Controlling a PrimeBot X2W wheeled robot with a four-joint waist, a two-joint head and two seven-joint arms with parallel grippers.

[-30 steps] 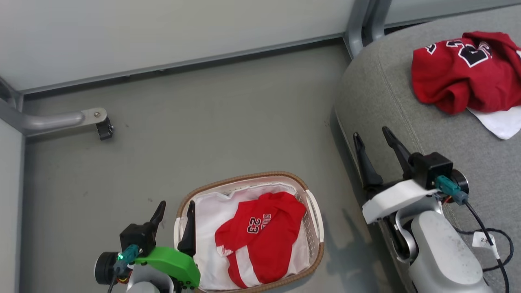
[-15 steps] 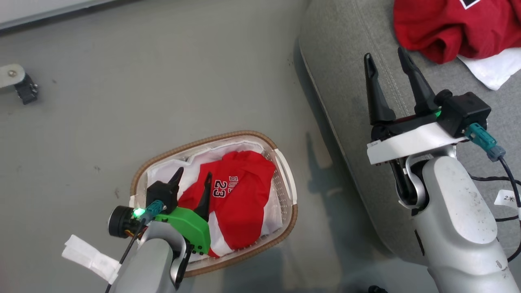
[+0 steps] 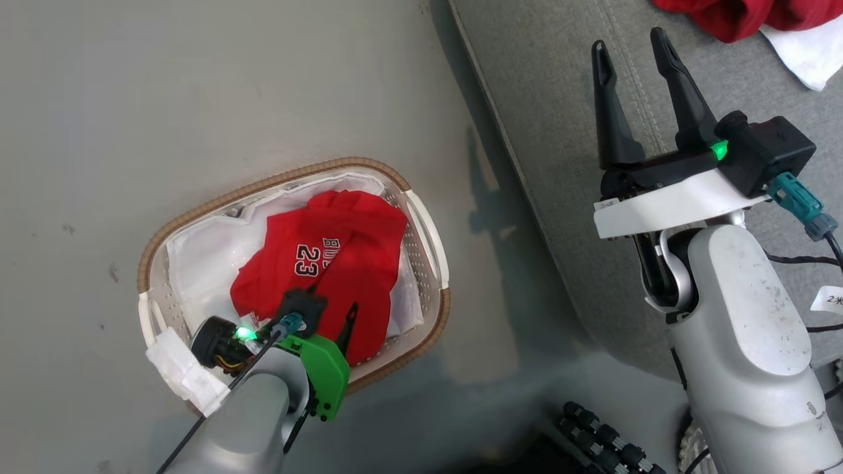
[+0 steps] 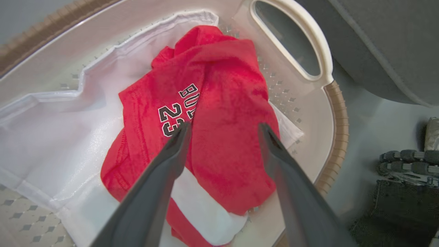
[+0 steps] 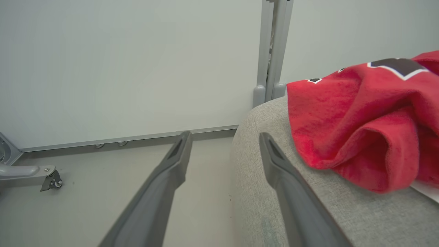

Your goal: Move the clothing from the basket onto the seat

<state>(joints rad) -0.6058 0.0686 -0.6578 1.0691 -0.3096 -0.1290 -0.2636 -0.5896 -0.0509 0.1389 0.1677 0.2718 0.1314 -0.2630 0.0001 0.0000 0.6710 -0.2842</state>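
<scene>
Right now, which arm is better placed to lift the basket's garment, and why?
Left: the open left gripper hangs over the red garment in the basket; the right gripper is at the seat.

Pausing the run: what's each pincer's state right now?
Left pincer: open, empty, over the red garment.
Right pincer: open, empty, near the seat edge.

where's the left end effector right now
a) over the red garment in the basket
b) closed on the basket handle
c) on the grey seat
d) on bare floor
a: the left end effector, open, points down at the red garment in the basket.
</scene>
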